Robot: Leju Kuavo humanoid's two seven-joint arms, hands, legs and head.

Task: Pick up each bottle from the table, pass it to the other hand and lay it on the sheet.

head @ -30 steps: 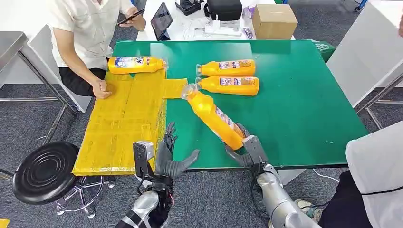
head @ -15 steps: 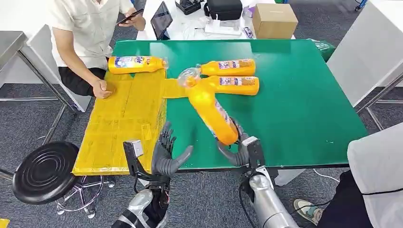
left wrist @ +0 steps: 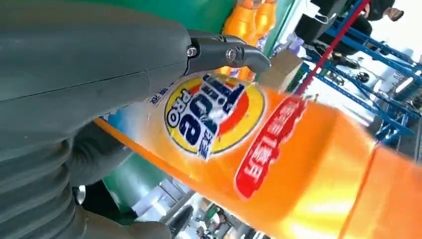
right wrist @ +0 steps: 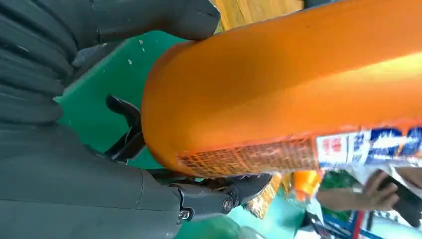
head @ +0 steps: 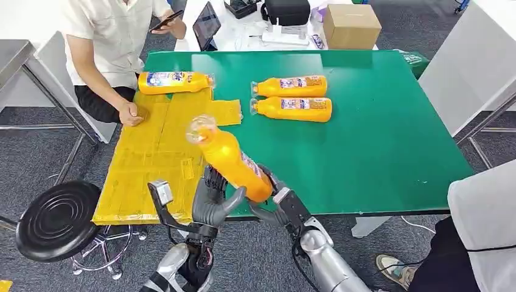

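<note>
Two robot hands are at one orange plastic detergent bottle [head: 230,159] above the near edge of the green bench [head: 377,134]. Its base is gripped by the right robot hand [head: 277,204]; the left robot hand [head: 213,201] is open beside its body, its hold not yet closed. If the base is released early, the bottle could be dropped short of the yellow sheet [head: 152,158].

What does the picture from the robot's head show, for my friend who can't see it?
The robot's right hand holds an orange bottle tilted up beside its left hand, at the near edge of a green table. One bottle lies on a yellow sheet, two more on the table, and a person sits nearby.
</note>
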